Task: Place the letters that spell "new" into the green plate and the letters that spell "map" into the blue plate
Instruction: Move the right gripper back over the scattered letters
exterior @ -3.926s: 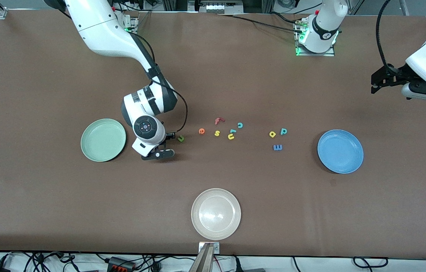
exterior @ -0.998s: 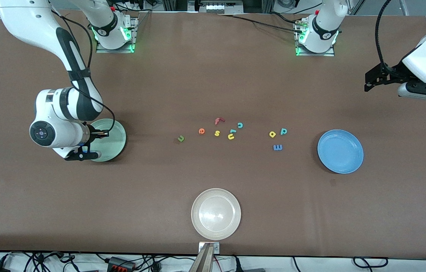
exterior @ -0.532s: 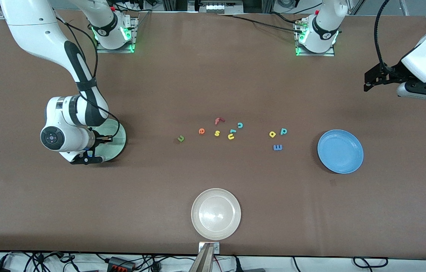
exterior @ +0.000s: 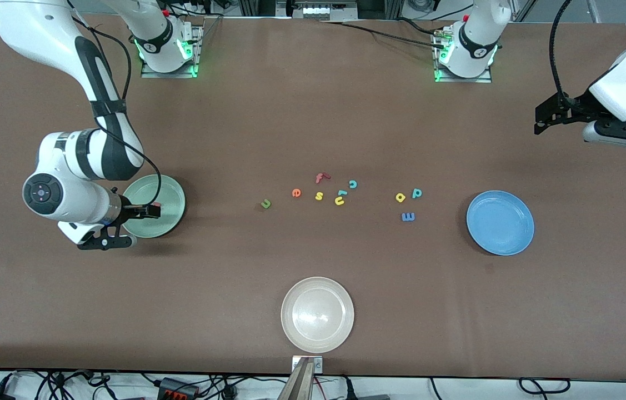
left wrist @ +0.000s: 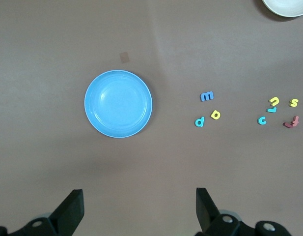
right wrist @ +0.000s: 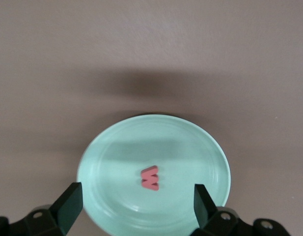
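- Recording the change first: my right gripper point(exterior: 132, 225) was clamped a couple of seconds ago over the green plate point(exterior: 171, 191). Its jaws now stand fully apart with nothing between them, and it hangs over the plate's rim.
- The salmon-red w point(right wrist: 150, 178) lies flat in the green plate, near the middle and clear of both fingers. I judge it delivered, so one letter of "new" is placed and two are outstanding.
- Cream-white plate point(exterior: 317, 314), nearest the front camera: empty. It is not part of the job.
- Blue plate point(exterior: 500, 222), toward the left arm's end: empty. No part of "map" has been started.
- Blue m point(exterior: 408, 216) sits on the table near the blue plate. The yellow a point(exterior: 400, 196) and teal p point(exterior: 416, 193) lie just beside each other, slightly farther from the camera.
- Green n point(exterior: 265, 204) and orange e point(exterior: 296, 193) are on the table mid-row, well apart from the green plate. The n is the one closer to it, so I judge it the sensible next pick.
- Strays s point(exterior: 319, 195), u point(exterior: 339, 200), c point(exterior: 352, 184) and f point(exterior: 321, 178) are clustered beside the e. Mis-picking there is the main risk.
- My left gripper point(left wrist: 139, 209) waits high over the left arm's end of the table, jaws wide, holding nothing.
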Available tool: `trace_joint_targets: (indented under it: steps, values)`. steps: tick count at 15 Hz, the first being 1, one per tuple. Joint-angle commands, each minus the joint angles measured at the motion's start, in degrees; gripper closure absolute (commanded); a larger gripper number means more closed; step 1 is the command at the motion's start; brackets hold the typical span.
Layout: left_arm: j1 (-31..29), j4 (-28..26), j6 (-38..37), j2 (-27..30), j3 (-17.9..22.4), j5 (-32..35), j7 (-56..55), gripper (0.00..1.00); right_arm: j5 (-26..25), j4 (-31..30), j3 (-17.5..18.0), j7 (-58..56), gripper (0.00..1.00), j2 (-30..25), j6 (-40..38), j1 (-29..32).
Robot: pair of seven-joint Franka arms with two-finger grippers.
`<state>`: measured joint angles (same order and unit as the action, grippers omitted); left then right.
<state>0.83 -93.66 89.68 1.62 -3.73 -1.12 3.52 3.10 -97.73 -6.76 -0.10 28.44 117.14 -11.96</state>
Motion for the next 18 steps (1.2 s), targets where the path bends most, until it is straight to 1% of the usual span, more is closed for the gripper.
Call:
trace_joint_targets:
  steps: [1,3,5,7,9,12,14,15,18]
  values:
    - [-0.04,1.81,-1.52,-0.66,-0.22,-0.03,1.05,0.0,0.24,4.9,0.52,-0.16,0.0,0.56,-4.98,-0.87]
    - [-0.13,1.81,-2.05,-0.66,-1.45,0.06,0.87,0.0,0.33,5.0,0.61,0.54,0.0,0.92,-4.38,-3.75]
    - [-0.3,1.81,-2.05,-0.65,-1.45,-0.03,0.96,0.0,0.16,5.09,0.34,2.63,0.0,2.58,-3.93,-7.71]
    - [-0.22,1.81,-2.05,-0.65,-1.54,-0.03,0.88,0.0,0.33,4.83,0.6,6.76,0.0,3.46,-2.01,-8.77]
    - [-0.31,1.81,-2.05,-0.65,-1.46,-0.03,0.87,0.0,0.24,4.91,0.61,8.18,0.0,4.34,-1.56,-12.02]
    - [-0.57,1.81,-1.96,-0.74,-1.28,-0.03,1.14,0.0,0.33,4.91,0.61,8.53,0.0,5.4,2.73,-16.24]
    - [-0.57,2.16,-1.96,-0.74,-1.28,0.06,1.05,0.0,0.25,5.0,0.61,12.91,0.0,6.54,5.28,-18.18]
    - [-0.57,2.42,-1.96,-0.74,-1.28,-0.03,1.05,0.0,-0.28,5.09,0.61,13.02,0.0,7.59,6.34,-19.14]
    - [-0.57,2.43,-1.96,-0.83,-1.28,-0.03,1.05,0.0,-0.11,5.35,0.61,7.94,0.0,9.62,11.0,-20.82]
